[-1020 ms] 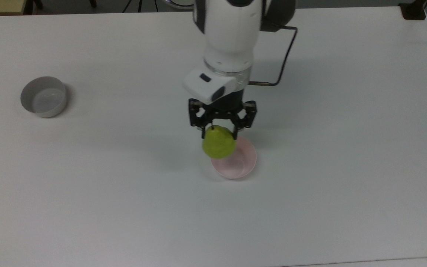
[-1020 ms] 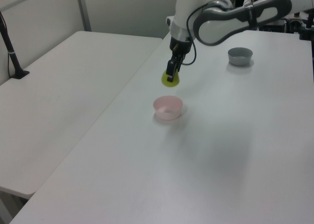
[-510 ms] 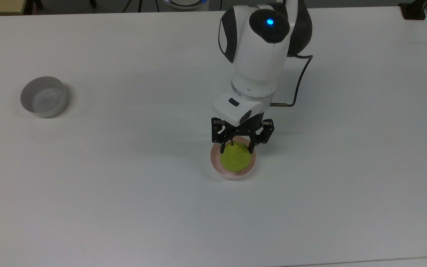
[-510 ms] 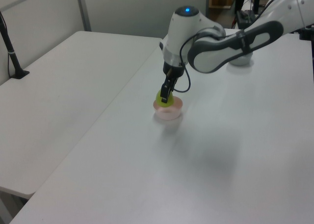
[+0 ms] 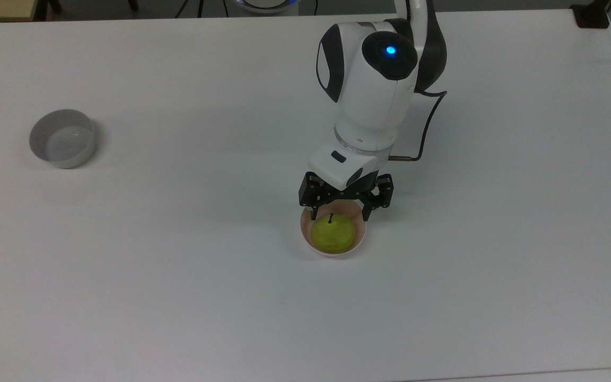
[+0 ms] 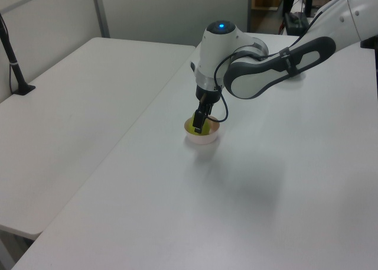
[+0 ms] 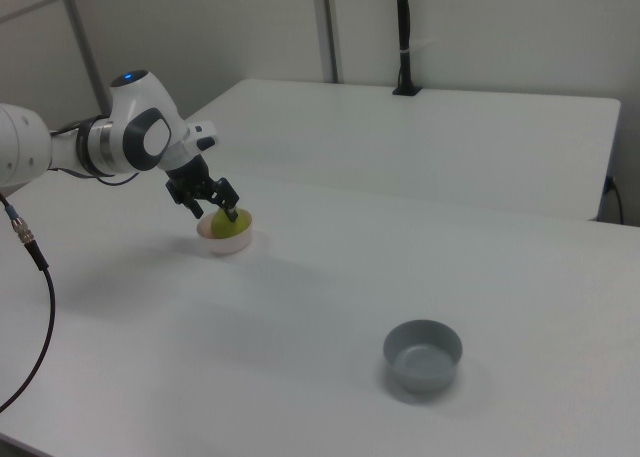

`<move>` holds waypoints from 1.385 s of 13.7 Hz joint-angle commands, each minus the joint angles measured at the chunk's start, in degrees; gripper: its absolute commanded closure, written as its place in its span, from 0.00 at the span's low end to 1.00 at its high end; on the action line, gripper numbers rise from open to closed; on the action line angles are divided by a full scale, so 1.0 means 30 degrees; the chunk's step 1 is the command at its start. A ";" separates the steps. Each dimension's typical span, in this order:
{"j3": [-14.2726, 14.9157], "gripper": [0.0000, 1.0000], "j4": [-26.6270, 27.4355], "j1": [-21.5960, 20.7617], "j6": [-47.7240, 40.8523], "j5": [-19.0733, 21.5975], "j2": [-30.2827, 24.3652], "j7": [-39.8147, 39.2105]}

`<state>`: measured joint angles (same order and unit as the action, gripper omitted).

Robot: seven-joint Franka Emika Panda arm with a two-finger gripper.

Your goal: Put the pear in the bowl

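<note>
The yellow-green pear [image 5: 332, 234] sits inside the pale pink bowl [image 5: 359, 245], stem up, near the middle of the table. My gripper [image 5: 339, 215] hangs directly over the bowl's far rim, open, with a finger on each side of the pear's top and apart from it. The left view has the gripper [image 6: 199, 124] at the bowl [image 6: 202, 139] with the pear [image 6: 191, 127] showing at its rim. In the right view the pear [image 7: 229, 228] rests in the bowl [image 7: 220, 243] below the gripper [image 7: 222, 211].
A grey bowl [image 5: 62, 138] stands alone at the top view's far left, and in the right view this grey bowl [image 7: 423, 355] is near the front. A black cable [image 5: 428, 122] loops off the wrist. The white table [image 5: 178, 297] is bare around the pink bowl.
The gripper carried the pear down from above the pink bowl's edge into the bowl, then opened. The pear now rests lower in the bowl, free of the fingers.
</note>
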<state>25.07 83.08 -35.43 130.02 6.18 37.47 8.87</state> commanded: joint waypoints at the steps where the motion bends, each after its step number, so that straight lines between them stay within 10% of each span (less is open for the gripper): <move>1: 0.0432 0.00 0.0168 -0.0145 -0.0126 0.0226 -0.1843 0.0119; 4: -0.0004 0.00 0.0637 0.1459 -0.3392 -0.0211 -0.4918 -0.0404; 10: -0.2496 0.00 0.1016 0.9016 -1.0378 -0.1297 -0.9263 -0.4413; 19: -0.2352 0.00 0.1341 1.0170 -1.1700 -0.2353 -1.0262 -0.4539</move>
<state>18.50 85.20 -4.80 95.75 0.54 8.43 -5.19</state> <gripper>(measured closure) 0.000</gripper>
